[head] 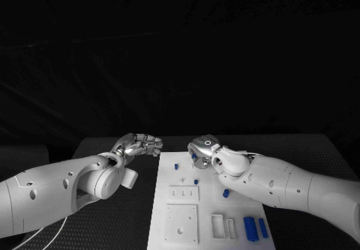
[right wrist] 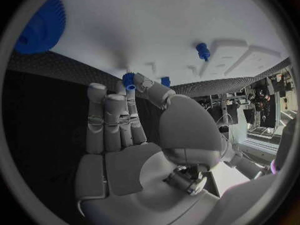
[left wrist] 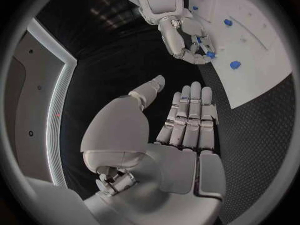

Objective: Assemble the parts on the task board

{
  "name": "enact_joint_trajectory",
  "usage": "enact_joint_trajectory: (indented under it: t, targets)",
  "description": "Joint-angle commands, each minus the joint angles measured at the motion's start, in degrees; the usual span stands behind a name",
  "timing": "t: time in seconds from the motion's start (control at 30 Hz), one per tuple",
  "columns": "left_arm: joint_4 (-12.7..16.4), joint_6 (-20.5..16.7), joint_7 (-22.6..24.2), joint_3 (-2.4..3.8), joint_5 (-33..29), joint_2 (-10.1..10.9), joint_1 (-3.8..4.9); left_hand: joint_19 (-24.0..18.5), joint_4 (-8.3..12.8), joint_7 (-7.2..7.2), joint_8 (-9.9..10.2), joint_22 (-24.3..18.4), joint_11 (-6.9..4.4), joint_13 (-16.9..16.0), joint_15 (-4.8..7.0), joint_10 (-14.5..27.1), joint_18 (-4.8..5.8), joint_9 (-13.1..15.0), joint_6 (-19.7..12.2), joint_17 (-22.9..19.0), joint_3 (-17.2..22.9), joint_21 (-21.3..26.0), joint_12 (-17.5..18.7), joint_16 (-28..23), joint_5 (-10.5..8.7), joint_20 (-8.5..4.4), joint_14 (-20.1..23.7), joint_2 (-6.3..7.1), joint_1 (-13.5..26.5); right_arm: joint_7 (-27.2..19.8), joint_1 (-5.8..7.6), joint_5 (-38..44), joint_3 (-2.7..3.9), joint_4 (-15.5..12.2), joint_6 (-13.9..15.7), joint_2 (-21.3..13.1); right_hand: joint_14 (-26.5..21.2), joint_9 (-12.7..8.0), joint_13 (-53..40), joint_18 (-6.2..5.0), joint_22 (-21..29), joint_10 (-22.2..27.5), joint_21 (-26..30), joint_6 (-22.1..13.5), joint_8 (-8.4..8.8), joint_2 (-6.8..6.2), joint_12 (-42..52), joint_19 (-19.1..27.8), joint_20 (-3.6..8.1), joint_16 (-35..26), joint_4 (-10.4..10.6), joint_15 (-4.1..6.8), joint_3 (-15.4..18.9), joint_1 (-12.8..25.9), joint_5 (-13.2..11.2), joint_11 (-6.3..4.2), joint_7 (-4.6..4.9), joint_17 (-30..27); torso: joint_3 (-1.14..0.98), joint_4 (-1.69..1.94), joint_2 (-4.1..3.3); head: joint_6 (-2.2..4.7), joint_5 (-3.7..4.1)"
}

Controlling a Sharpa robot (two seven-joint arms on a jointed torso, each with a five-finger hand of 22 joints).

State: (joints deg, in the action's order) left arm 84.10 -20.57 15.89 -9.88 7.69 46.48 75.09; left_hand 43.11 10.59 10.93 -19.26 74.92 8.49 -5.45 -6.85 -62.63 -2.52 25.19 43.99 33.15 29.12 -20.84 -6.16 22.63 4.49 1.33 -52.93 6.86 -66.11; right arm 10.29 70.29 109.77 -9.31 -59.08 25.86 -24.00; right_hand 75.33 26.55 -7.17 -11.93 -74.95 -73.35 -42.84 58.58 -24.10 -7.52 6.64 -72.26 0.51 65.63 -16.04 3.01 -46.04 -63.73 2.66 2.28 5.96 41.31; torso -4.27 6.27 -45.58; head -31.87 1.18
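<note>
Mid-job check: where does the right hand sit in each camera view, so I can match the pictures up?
Head view: right hand mid-picture at the task board's far end, pinching a small blue part.
Left wrist view: beyond the left hand, at the board's edge.
Right wrist view: in the foreground, fingertips on the blue part.
Shared landmark: the white task board.

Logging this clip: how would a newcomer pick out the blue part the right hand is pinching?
Find the white task board mid-table, then its far end, where the silver right hand hovers. The small blue part sits between its fingertips; unlike the other blue pieces on the board, it is held.
</note>
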Motion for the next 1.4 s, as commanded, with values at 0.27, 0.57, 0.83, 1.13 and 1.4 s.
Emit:
enact_joint_trajectory:
  t: [0.27,0.57,0.83,1.13,1.4]
  targets:
    - [0.2,0.7,0.4,0.08,0.4,0.0,0.17,-0.2,0.5,0.18,0.3,1.2,0.16,0.1,-0.29,0.0,-1.11,-0.1,-0.1,0.1,0.1,-0.3,0.4,-0.3,0.28,0.02,0.1,0.01,0.7,0.4,-0.05,1.1,-0.02,0.7,-1.0,0.3,-0.5,0.0,0.0,-3.07,-1.2,-2.5,-0.4,0.3,-0.02,0.06,-0.1,-0.1,0.19,0.4,0.0,0.63,-0.5,-0.6,0.1,0.54,0.0,-0.1,-0.01,-0.02,-0.21,0.22,0.0]
    - [0.0,0.8,0.3,0.08,0.4,-0.2,0.17,-0.2,0.5,0.21,0.3,1.2,0.19,0.1,-0.31,0.0,-1.11,-0.1,-0.1,0.1,0.1,-0.3,0.4,-0.4,0.27,0.03,0.2,0.05,0.7,0.1,-0.05,0.8,-0.03,1.4,-1.5,0.8,-0.7,0.0,0.0,-3.07,-1.2,-2.3,-0.4,0.1,0.27,-0.28,-0.5,0.2,0.05,0.3,0.2,0.48,-0.9,-0.5,0.1,0.7,0.11,-0.3,0.01,0.01,-0.32,0.22,-0.03]
    - [-0.1,0.7,0.3,0.08,0.4,-0.3,0.17,-0.2,0.5,0.24,0.3,1.2,0.21,0.1,-0.32,0.1,-1.11,-0.1,-0.2,0.1,0.1,-0.3,0.5,-0.4,0.26,0.04,0.2,0.07,0.8,-0.4,-0.05,-1.1,-0.03,1.8,-2.2,1.0,-0.4,-0.8,1.0,-3.07,-1.0,1.6,-0.4,-3.5,2.71,-2.31,-3.0,0.7,-0.18,0.2,0.3,-1.29,-1.5,-0.5,0.1,2.47,1.7,-1.1,0.0,-0.07,-0.34,0.26,-0.06]
    - [-0.1,0.7,0.2,0.08,0.4,-0.2,0.17,-0.3,0.6,0.39,0.5,1.2,0.33,0.2,-0.35,0.1,-1.11,-0.2,-0.3,0.1,0.2,-0.3,0.7,-0.5,0.25,0.06,0.2,0.16,0.9,-0.2,-0.02,-2.4,-0.03,1.4,-1.4,0.7,-0.7,-2.2,3.5,-3.07,-0.6,10.0,0.2,-9.2,5.88,-7.22,-3.2,1.2,-0.62,-0.1,2.1,-3.0,-1.6,-0.3,0.1,4.23,2.89,-2.1,0.02,-0.06,-0.37,0.32,-0.04]
    - [-0.2,0.6,0.2,0.08,0.4,0.1,0.2,-0.3,0.7,0.41,0.5,1.2,0.35,0.2,-0.36,0.1,-1.11,-0.2,-0.3,0.1,0.2,-0.3,0.7,-0.5,0.25,0.07,0.2,0.19,0.9,-0.3,0.55,-3.4,0.02,-0.8,0.7,-0.7,-0.7,-2.4,3.4,-3.07,-0.4,11.6,0.6,-10.2,6.24,-8.79,-3.0,1.2,-0.69,-0.2,3.6,-3.27,-1.6,-0.3,0.2,4.5,3.05,-2.7,-0.06,-0.19,-0.39,0.54,-0.07]
